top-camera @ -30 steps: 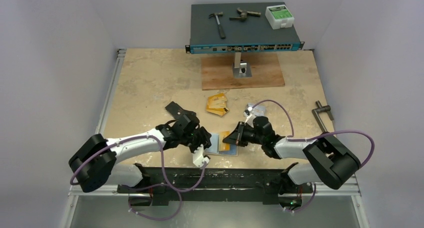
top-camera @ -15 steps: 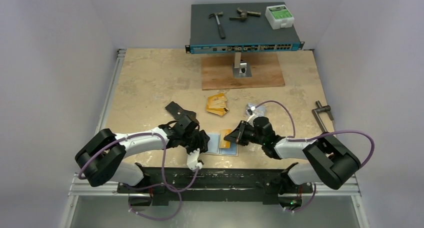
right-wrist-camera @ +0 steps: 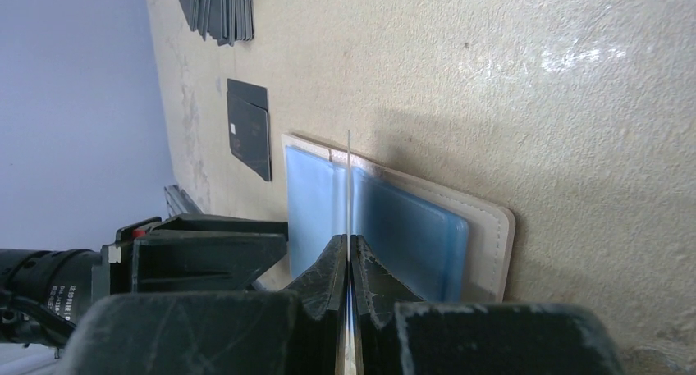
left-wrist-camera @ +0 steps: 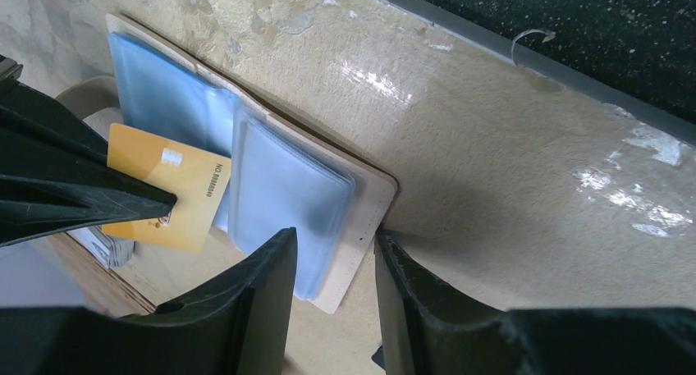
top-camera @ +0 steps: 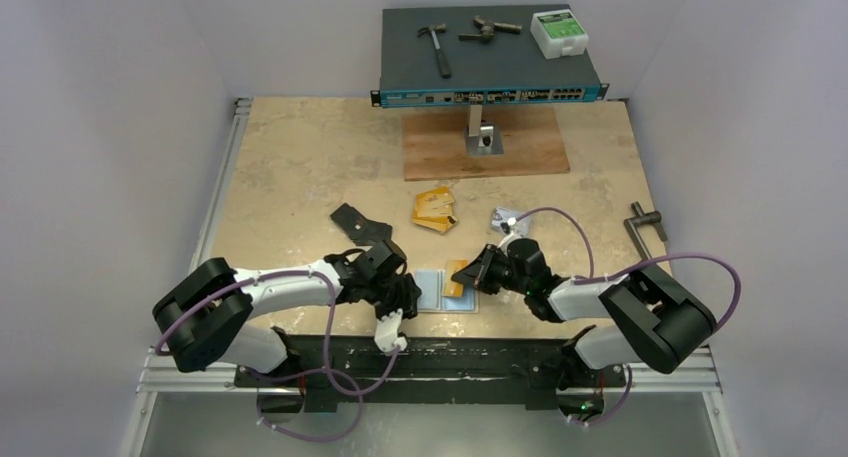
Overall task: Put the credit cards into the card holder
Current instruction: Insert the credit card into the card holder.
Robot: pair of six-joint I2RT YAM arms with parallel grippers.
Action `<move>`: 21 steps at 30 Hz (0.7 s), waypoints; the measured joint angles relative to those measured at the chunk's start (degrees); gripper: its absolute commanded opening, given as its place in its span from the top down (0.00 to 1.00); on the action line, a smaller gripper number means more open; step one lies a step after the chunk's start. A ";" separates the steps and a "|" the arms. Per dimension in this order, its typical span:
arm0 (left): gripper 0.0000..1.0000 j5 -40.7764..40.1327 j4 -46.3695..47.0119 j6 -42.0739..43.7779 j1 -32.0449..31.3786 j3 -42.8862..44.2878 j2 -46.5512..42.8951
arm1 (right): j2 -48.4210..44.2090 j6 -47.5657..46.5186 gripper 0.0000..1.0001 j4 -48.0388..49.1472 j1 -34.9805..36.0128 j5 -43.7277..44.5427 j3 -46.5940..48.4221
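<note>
Tan card holder [left-wrist-camera: 369, 212] lying open flat on the counter [top-camera: 300, 177] near its front edge, blue pockets [left-wrist-camera: 283, 186] up, right claw [right-wrist-camera: 349, 256] pinched tight on an orange-gold credit card [left-wrist-camera: 164, 186] over the pockets, left claw [left-wrist-camera: 335, 260] part-way open, tips astride the holder's edge, more orange-gold cards [top-camera: 434, 210] well behind

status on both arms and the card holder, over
Right gripper jaws shut on an orange card, poised at the open card holder. Left gripper jaws open over its corner. Nothing else on the holder.

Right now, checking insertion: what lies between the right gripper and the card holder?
The orange credit card, pinched by the right gripper, overlapping the card holder; left wrist view.
</note>
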 measured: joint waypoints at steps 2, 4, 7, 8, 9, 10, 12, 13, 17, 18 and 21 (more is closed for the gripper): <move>0.62 -0.11 -0.24 -0.57 -0.24 0.13 0.15 | 0.35 0.31 1.00 0.70 0.00 0.02 -0.20; 0.62 -0.15 -0.22 -1.22 -0.33 0.13 0.15 | 0.37 0.42 1.00 0.96 0.00 0.02 -0.26; 0.62 -0.37 -0.24 -2.05 -0.63 0.22 0.15 | 0.37 0.63 1.00 1.36 0.00 0.02 -0.26; 0.62 -0.46 -0.22 -2.49 -0.81 0.24 0.15 | 0.37 0.74 1.00 1.46 0.00 0.02 -0.26; 0.63 -0.52 -0.20 -2.95 -1.07 0.24 0.15 | 0.37 0.83 1.00 1.66 0.00 0.02 -0.28; 0.63 -0.55 -0.20 -3.21 -1.25 0.24 0.15 | 0.39 0.98 1.00 2.05 0.00 0.02 -0.35; 0.62 -0.61 -0.20 -4.20 -1.77 0.37 0.22 | 0.81 1.38 1.00 3.37 0.00 0.00 -0.55; 0.62 -0.63 -0.20 -4.48 -1.97 0.44 0.26 | 1.27 1.60 1.00 4.11 0.00 -0.04 -0.66; 0.62 -0.66 -0.09 -5.49 -2.29 0.44 0.26 | 2.69 2.67 1.00 6.51 0.00 -0.20 -1.40; 0.62 -0.68 -0.07 -5.66 -2.29 0.44 0.28 | 2.78 2.78 1.00 6.64 0.00 -0.22 -1.51; 0.62 -0.72 0.04 -5.99 -2.29 0.44 0.31 | 2.86 2.82 1.00 6.82 0.00 -0.22 -1.55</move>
